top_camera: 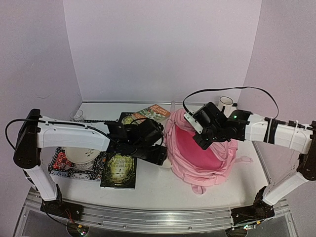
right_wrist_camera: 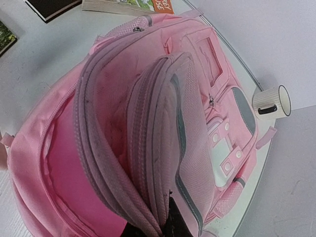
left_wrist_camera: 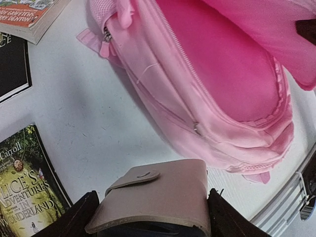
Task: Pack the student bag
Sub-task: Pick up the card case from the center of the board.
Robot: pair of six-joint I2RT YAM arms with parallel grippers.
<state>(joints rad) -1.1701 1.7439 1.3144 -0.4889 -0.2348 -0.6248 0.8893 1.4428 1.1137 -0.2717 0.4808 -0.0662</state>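
The student bag (top_camera: 202,160) lies right of the table's middle, a large pink backpack with its main compartment gaping and the bright pink lining (left_wrist_camera: 222,74) showing. My right gripper (top_camera: 207,133) is shut on the bag's front flap (right_wrist_camera: 148,148) and holds it lifted; its fingertips (right_wrist_camera: 170,222) are mostly buried in the fabric. My left gripper (left_wrist_camera: 150,217) is just left of the bag, shut on a beige snap wallet (left_wrist_camera: 163,192) that fills the gap between its dark fingers (left_wrist_camera: 74,217). The wallet hovers over the white table, short of the bag's opening.
An Alice in Wonderland book (top_camera: 119,171) lies under the left arm. Two more books (top_camera: 153,112) lie at the back. A bowl on a patterned mat (top_camera: 81,154) and a glass (top_camera: 76,115) are on the left. A white mug (right_wrist_camera: 271,102) stands behind the bag.
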